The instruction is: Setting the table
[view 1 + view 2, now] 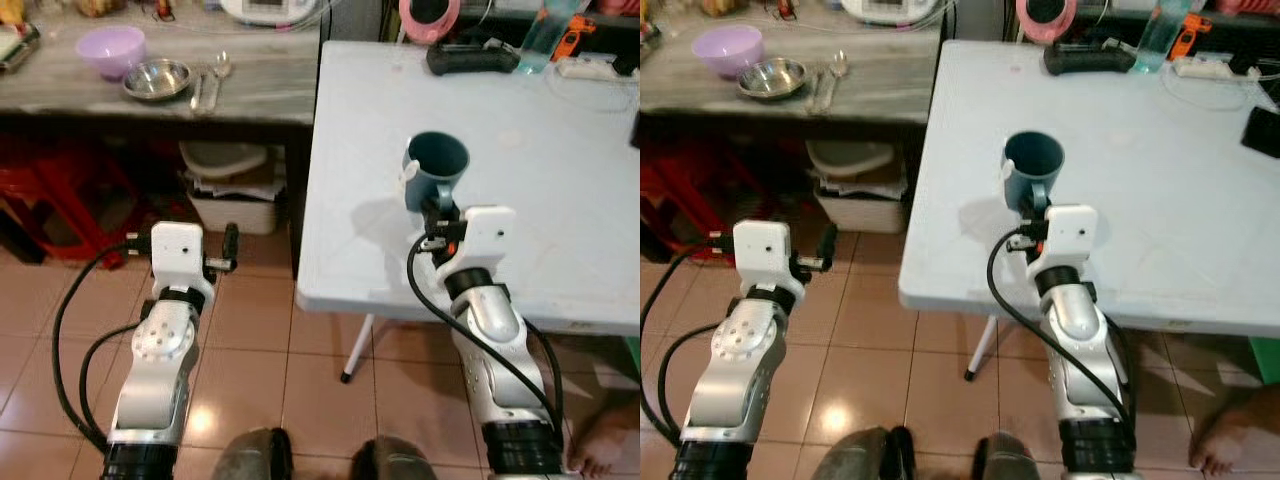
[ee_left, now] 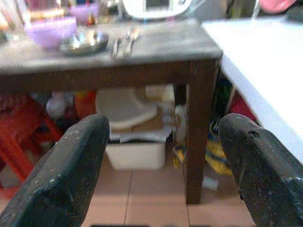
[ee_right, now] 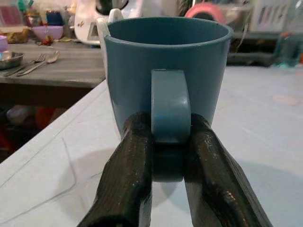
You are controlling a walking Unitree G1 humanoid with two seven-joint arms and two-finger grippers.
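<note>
A blue mug is held up above the white table near its front left part. My right gripper is shut on the blue mug's handle, one black finger on each side of it. My left gripper is open, held high over the tiled floor left of the white table, with nothing between its fingers. On the dark wooden side table lie a purple bowl, a metal bowl and cutlery.
A white bin and red stools sit under the side table. A pink mirror, black case, bottle and power strip line the white table's far edge. A person's foot is at lower right.
</note>
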